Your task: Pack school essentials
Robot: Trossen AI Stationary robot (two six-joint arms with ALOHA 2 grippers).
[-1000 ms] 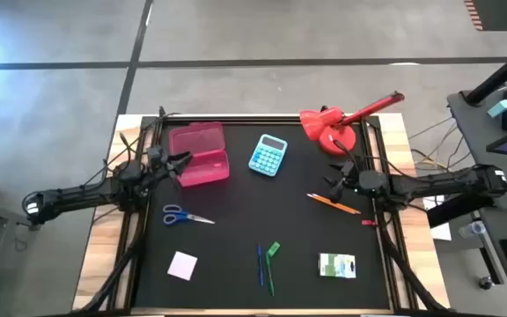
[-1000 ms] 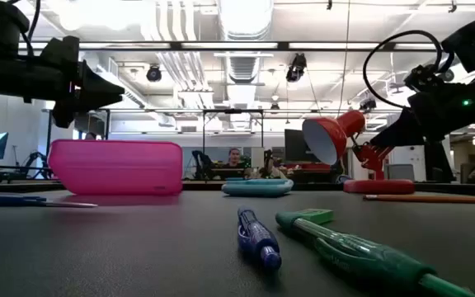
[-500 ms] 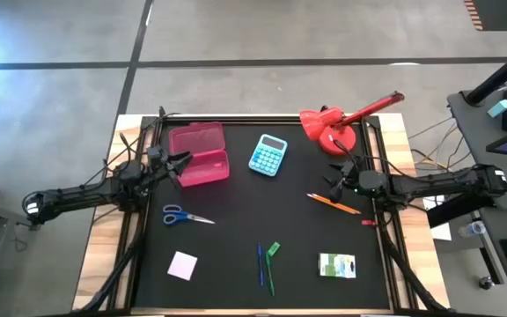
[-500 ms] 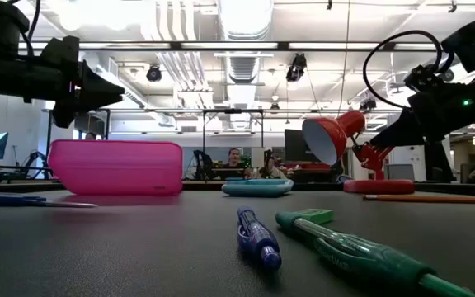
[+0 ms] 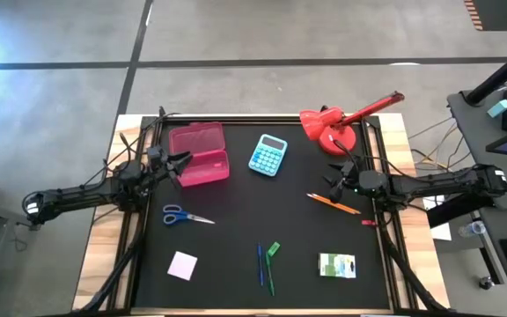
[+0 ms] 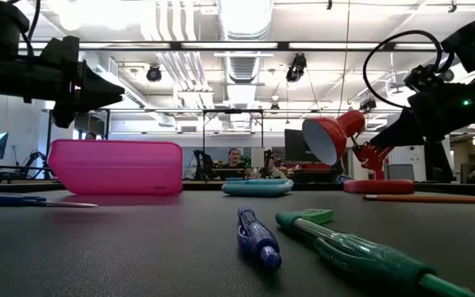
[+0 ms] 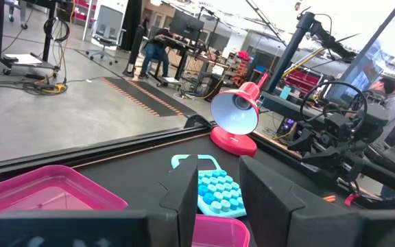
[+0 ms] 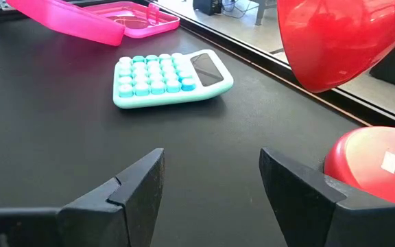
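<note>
High view, layout: the black surface (image 5: 236, 255) carries every item, none yet packed into the open pink box (image 5: 200, 153).
High view, scissors: blue-handled scissors (image 5: 186, 216) are laid flat just below the box; rigid and thin, they are judged best taken across the closed blades near the pivot.
High view, note pad: the pale pink note pad (image 5: 182, 265) is set near the front left; light and flat, it is judged hard to pinch except at an edge.
High view, pens: the blue pen (image 5: 260, 262) and green pen (image 5: 269, 274) are laid side by side, with the small green eraser (image 5: 274, 249) at their far end; the smooth barrels are judged liable to roll, so a mid-barrel hold is advised.
High view, pencil: the orange pencil (image 5: 333, 203) is placed just beside the right claw (image 5: 334, 181), which is spread open.
High view, packet: the white-green packet (image 5: 337, 265) is seen front right, probably soft and light.
Low view: the pens are shown nearest, the red lamp (image 6: 336, 136) behind.
Left wrist view: the left claw (image 7: 216, 195) is held at the box, its fingers parted by only a narrow gap, nothing gripped.
Right wrist view: a teal calculator (image 8: 171, 77) is seen beyond open fingers (image 8: 132, 189).
</note>
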